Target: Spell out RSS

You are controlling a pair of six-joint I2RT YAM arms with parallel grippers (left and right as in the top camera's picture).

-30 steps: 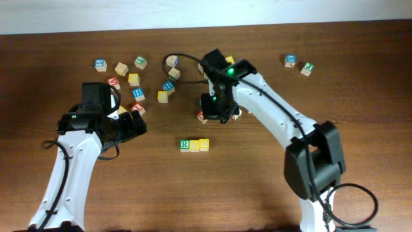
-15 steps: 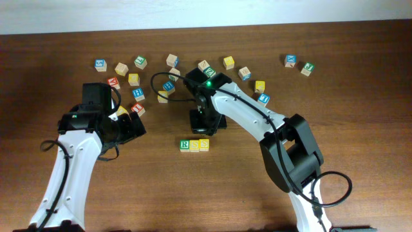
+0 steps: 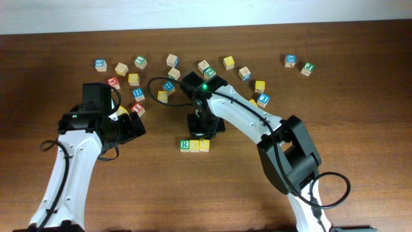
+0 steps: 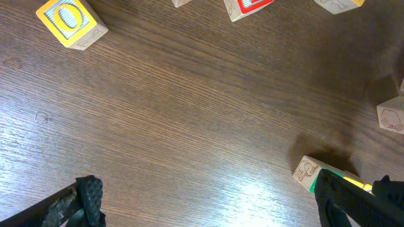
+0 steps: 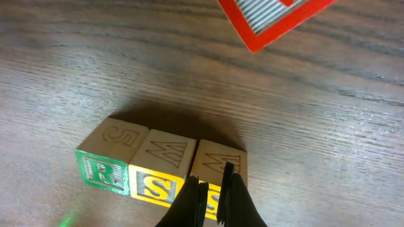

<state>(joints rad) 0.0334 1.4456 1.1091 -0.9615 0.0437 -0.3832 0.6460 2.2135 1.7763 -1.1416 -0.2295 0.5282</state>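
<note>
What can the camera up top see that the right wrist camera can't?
Only the overhead view shows the left arm, the right arm and the scattered cubes. Only the right wrist view shows the row's letters close up: the R cube, an S cube beside it, and the right hand partly hiding the third cube's letter. Both show the three-cube row on the wooden table.

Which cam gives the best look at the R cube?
Right wrist: the R cube is close up, its green letter legible on the front face. Overhead shows the R cube small, letter barely readable. Left wrist misses it.
</note>
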